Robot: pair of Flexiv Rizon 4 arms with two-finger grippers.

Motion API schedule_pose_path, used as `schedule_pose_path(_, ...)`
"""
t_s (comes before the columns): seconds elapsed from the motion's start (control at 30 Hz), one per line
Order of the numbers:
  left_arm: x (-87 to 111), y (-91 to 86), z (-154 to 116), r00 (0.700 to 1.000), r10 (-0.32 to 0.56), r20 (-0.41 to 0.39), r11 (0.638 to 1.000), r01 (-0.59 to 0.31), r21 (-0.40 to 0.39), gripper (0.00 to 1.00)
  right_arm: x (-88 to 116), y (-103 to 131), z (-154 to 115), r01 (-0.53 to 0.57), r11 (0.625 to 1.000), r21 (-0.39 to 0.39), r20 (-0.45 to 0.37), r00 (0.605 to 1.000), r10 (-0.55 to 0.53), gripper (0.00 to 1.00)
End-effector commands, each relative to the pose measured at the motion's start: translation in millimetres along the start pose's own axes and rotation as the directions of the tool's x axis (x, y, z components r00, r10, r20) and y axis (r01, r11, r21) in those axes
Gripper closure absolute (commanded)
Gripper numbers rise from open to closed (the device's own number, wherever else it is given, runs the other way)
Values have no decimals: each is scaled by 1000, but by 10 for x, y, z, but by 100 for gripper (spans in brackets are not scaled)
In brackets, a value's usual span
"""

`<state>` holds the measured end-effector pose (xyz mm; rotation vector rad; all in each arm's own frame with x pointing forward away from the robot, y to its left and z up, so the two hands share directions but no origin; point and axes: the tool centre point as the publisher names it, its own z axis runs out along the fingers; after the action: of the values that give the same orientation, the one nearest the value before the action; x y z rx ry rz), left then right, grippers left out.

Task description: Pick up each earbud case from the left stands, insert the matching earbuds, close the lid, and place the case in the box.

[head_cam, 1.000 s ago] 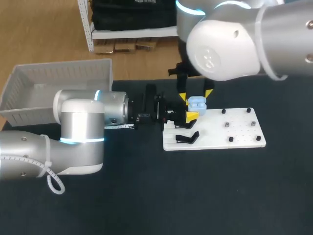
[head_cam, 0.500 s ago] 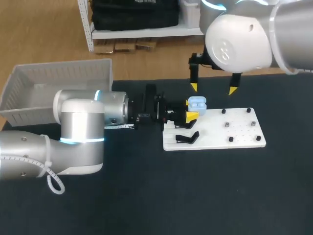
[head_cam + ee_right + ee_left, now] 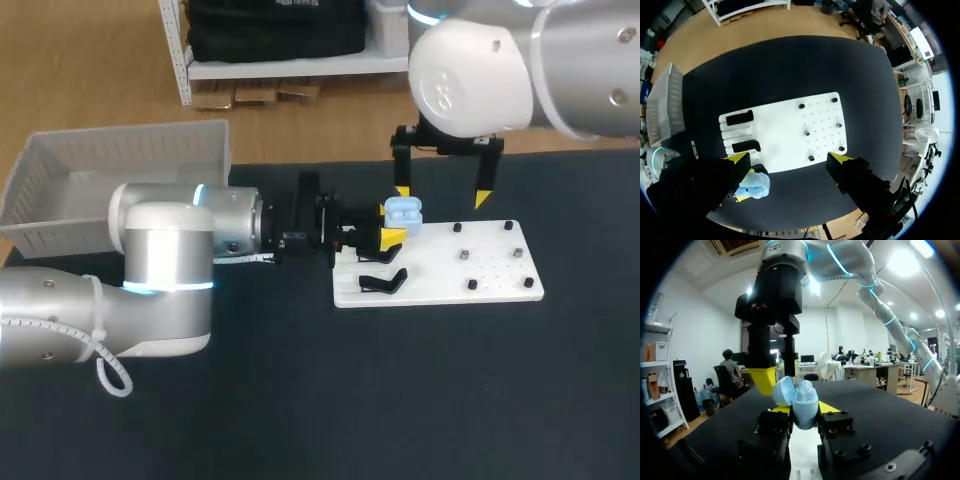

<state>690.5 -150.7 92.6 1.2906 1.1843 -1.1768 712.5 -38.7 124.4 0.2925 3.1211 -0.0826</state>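
From my console I count one case [image 3: 404,210], light blue, and one box [image 3: 120,160], white and slatted. There is one worktop [image 3: 300,400], with one white board [image 3: 500,270] on it. The board carries six pegs [image 3: 465,255] (three pairs, clearest in the right wrist view) and three black stands [image 3: 739,118]; the head view shows me only two of those clearly. Two arms come in, one from each side, so two pincers: the left pincer [image 3: 392,225] and the right pincer [image 3: 442,194]. Each has two yellow tips, four in all.
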Motion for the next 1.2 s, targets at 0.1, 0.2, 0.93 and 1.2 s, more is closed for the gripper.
schedule_pose_path(0.1, 6, -14, 6, 1000, 3, 2, 1000, -3, -7, 100, 153, -11, -39, 26, 1000, 3, -16, 1000, -26, 0)
schedule_pose_path(0.2, 6, -14, 6, 1000, 3, 2, 1000, -3, -7, 100, 207, -15, -62, 34, 999, 1, -19, 999, -34, 0)
schedule_pose_path(0.93, -437, 143, -818, 993, 76, -95, 976, -94, -198, 100, 48, -265, -462, -64, 988, -138, 212, 973, 93, 0)
schedule_pose_path(1.2, -797, 276, -1581, 958, 118, -260, 913, -208, -352, 100, 48, -265, -462, -64, 988, -138, 212, 973, 93, 0)
